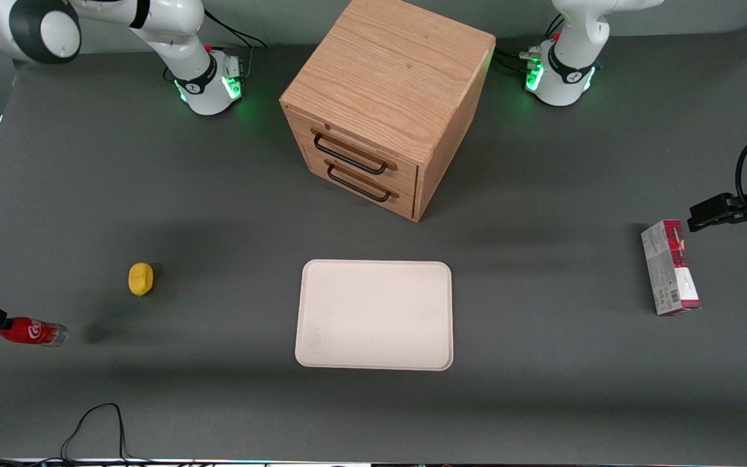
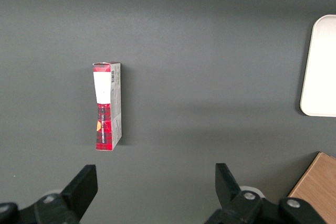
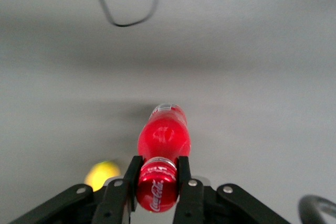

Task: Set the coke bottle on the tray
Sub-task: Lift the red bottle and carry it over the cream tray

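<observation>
Well apart from the tray (image 1: 373, 315), the gripper (image 3: 157, 182) pinches the coke bottle (image 3: 161, 153) near one end, so it may swing loose.

We log a matt dark-grey tabletop (image 1: 153, 181); glossy red plastic coke bottle (image 3: 163, 156) clamped in the matt black tool (image 3: 157, 184) at the working arm's end; matt cream tray (image 1: 373, 314); grained wood cabinet (image 1: 386, 97); printed paper carton (image 1: 670, 267).
</observation>
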You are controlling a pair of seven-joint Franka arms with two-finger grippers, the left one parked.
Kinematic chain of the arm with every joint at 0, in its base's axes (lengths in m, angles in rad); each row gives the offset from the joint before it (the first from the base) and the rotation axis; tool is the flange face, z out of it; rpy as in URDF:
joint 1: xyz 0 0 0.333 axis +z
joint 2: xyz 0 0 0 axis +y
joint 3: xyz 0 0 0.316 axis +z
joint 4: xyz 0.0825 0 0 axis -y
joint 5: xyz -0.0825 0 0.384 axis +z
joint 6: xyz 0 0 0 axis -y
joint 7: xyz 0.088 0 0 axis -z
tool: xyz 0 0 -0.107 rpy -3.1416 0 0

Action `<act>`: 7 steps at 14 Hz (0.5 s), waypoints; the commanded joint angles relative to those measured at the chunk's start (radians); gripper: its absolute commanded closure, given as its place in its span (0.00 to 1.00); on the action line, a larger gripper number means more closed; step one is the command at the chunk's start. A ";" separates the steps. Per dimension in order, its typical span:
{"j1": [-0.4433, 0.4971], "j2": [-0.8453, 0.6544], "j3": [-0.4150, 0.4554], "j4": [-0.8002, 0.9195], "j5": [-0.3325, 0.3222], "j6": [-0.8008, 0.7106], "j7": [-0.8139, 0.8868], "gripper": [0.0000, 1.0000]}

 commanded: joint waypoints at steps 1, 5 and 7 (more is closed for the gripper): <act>0.113 -0.137 -0.002 -0.039 -0.032 -0.148 0.228 1.00; 0.256 -0.212 0.017 -0.043 -0.018 -0.222 0.493 1.00; 0.299 -0.214 0.073 -0.045 -0.018 -0.216 0.649 1.00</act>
